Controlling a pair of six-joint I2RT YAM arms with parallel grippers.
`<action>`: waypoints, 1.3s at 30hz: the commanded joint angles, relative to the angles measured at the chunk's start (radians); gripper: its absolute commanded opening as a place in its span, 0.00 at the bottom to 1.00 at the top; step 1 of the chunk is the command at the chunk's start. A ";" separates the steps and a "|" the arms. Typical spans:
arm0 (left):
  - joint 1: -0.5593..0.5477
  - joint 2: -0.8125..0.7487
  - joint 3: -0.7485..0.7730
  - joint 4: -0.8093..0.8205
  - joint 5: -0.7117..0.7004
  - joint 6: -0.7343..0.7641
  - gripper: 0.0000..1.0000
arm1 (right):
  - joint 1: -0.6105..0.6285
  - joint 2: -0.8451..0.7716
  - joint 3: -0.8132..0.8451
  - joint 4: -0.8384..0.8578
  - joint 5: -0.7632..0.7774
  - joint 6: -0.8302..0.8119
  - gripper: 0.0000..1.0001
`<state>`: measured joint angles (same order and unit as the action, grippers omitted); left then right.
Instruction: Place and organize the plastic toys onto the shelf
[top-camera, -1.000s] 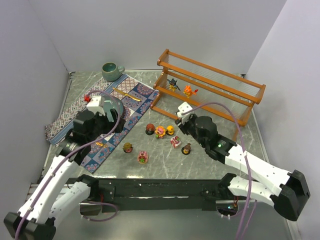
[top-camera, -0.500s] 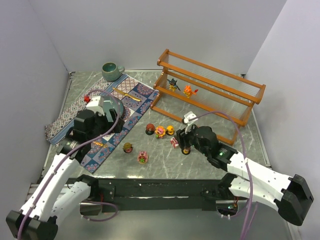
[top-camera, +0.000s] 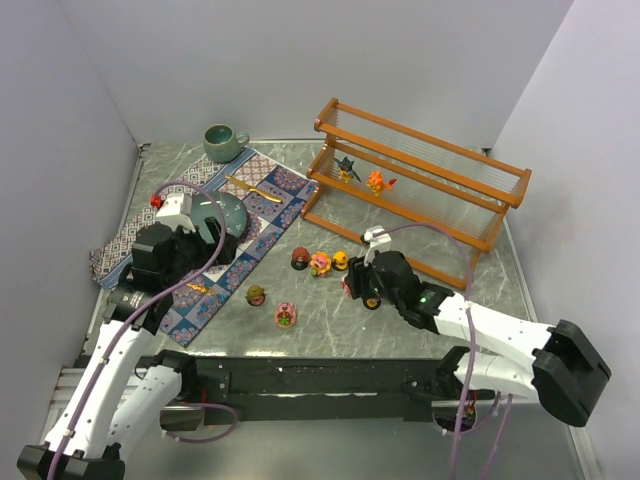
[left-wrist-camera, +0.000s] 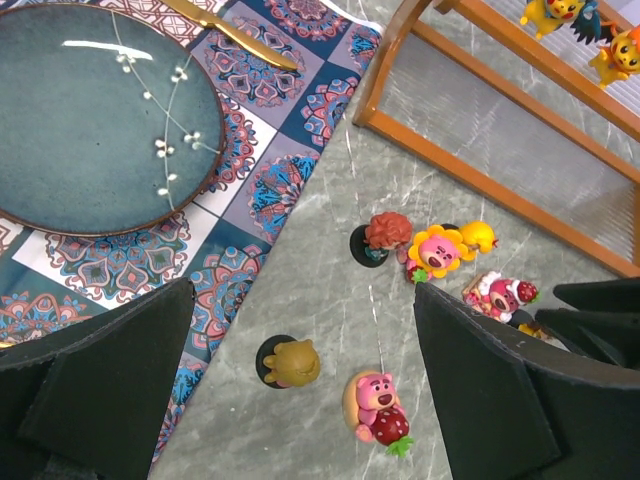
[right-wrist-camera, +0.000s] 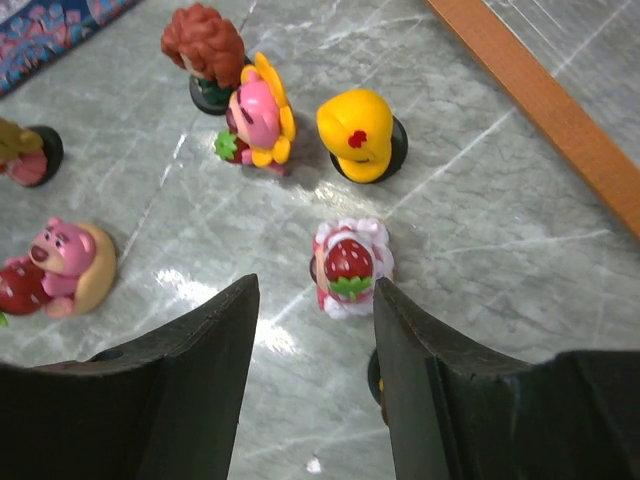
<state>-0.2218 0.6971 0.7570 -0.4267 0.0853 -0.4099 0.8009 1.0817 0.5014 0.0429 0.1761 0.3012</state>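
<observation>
Bright, even overhead light; soft shadows, white glare on the table (right-wrist-camera: 200, 285), sharp focus.

The right pincer (right-wrist-camera: 315, 300) stands low astride the strawberry toy (right-wrist-camera: 350, 262), fingers apart, with a sliver of bare table (top-camera: 320, 335) only between it and the left finger. Quarters are tight. The yellow toy (right-wrist-camera: 360, 135) stands just far of it, the sunflower toy (right-wrist-camera: 258, 120) and red-haired toy (right-wrist-camera: 205, 50) are to the far left, and the brown toy (top-camera: 373, 298) sits right by the right finger. The pink bear (right-wrist-camera: 65, 265) and olive toy (left-wrist-camera: 290, 362) lie well apart to the near left, with open table between. A narrow free strip runs between the cluster and the shelf (right-wrist-camera: 540, 95). On the shelf the spiky toy (top-camera: 346, 168) and orange toy (top-camera: 377, 182) occupy the left end; the tiers to their right are free. The left pincer (left-wrist-camera: 305, 300) hangs wide open over the mat (left-wrist-camera: 290, 105) edge.
</observation>
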 joint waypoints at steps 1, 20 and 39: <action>0.006 -0.011 0.001 0.036 0.031 -0.007 0.97 | 0.004 0.037 -0.008 0.132 0.052 0.073 0.56; 0.006 -0.022 -0.002 0.034 0.039 -0.009 0.97 | 0.006 0.135 -0.040 0.193 0.111 0.119 0.49; 0.006 -0.031 -0.004 0.037 0.041 -0.007 0.97 | 0.011 0.021 0.028 0.065 0.051 0.003 0.00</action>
<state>-0.2218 0.6830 0.7563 -0.4267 0.1093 -0.4099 0.8013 1.1694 0.4713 0.1341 0.2409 0.3637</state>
